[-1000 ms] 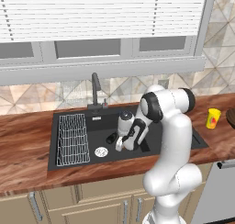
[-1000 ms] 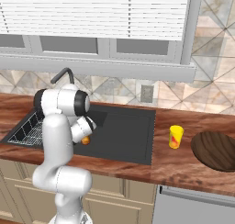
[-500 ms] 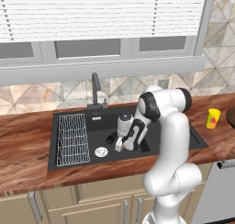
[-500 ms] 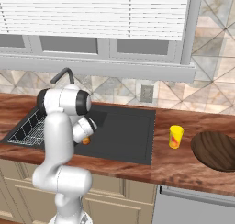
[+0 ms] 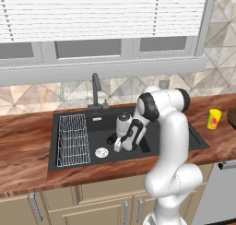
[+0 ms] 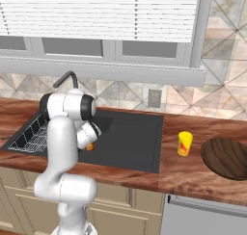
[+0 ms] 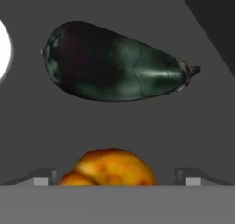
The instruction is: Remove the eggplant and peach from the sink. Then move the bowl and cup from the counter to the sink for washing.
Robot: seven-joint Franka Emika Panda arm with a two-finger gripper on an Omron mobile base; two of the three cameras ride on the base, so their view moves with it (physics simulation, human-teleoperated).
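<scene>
Eggplant and peach apart in sink — cup, bowl on counter

The small dark long eggplant and the small round orange-red peach are lying in the big black sink, with its wire rack sitting at the left. The small yellow cup is standing on the table, left of the wide brown wooden bowl.

Arm reaches down into sink basin; eggplant just beside gripper. Cup between sink and bowl.
</scene>
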